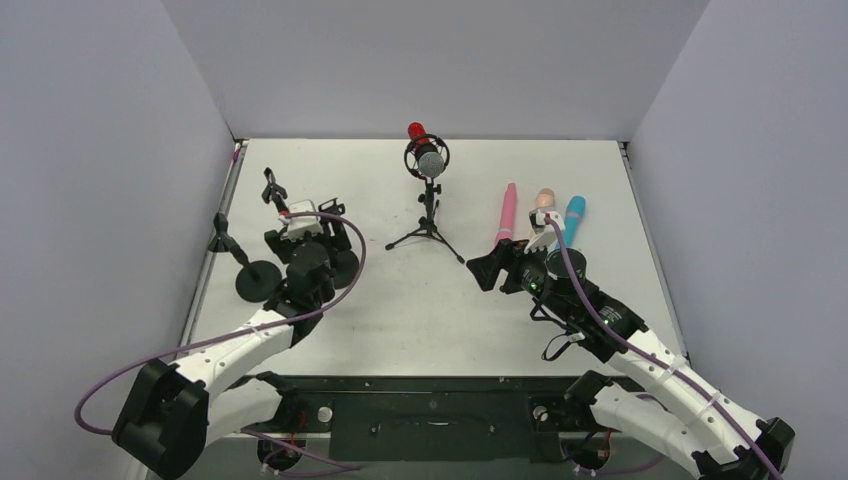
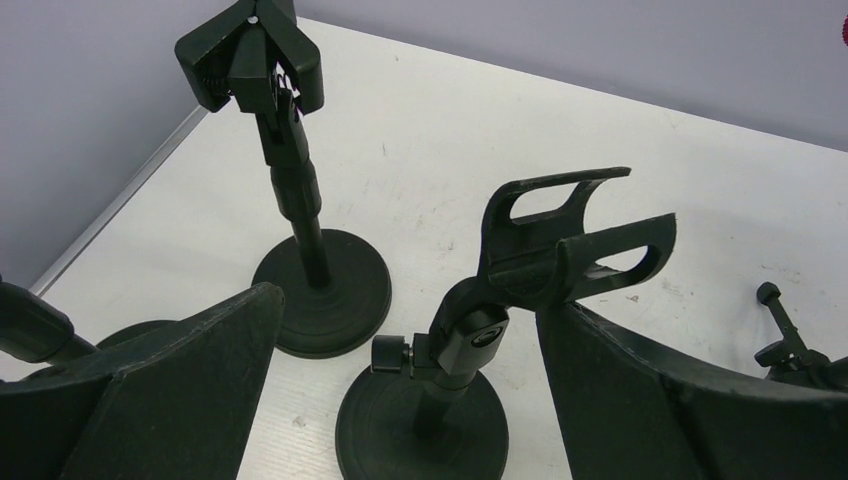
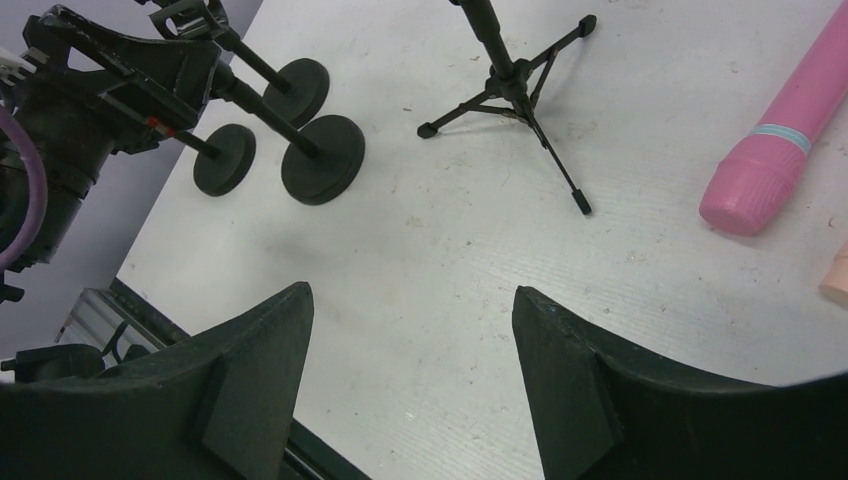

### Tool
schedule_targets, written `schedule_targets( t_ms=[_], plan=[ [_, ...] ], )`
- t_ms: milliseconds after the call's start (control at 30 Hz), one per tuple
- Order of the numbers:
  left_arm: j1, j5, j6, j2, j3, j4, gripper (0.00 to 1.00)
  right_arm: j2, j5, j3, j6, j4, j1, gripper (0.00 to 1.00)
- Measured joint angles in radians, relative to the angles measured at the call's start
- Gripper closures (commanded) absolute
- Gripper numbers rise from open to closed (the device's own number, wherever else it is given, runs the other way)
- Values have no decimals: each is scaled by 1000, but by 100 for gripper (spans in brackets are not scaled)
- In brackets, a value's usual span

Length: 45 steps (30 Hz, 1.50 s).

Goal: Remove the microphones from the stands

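- microphone (image 1: 428, 160) seated in tripod stand (image 1: 429, 225), upper centre of overhead view; not yet lifted
- left gripper (image 2: 405, 320) spread wide over empty clip stand (image 2: 560, 240), apparently untouched; nothing held
- right gripper (image 3: 410, 300) released, empty; probably free for the lift

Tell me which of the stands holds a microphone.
The tripod stand at the back middle: a microphone with a red end sits in its top. The round-base stands on the left hold none.
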Motion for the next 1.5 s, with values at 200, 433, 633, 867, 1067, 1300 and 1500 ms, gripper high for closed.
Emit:
schedule_targets(
  t_ms=[200,433,633,867,1067,1300,1500],
  plan=[
    [0,3,-24,-77,29,-114,4,0,-5,0,1,0,0,30],
    [0,16,-50,-151,83,-243,4,0,-10,0,3,0,0,30],
    [0,33,-61,-205,105,-319,4,0,-11,0,5,1,0,29],
    [0,38,-72,-257,120,-412,4,0,-11,0,15,8,0,24],
    [0,39,-71,-308,185,-476,4,0,-14,0,18,8,0,22],
    [0,55,-59,-351,246,-545,4,0,-14,0,18,8,0,22],
    [0,98,-26,-341,347,-604,4,0,-14,0,18,8,0,21]
  ],
)
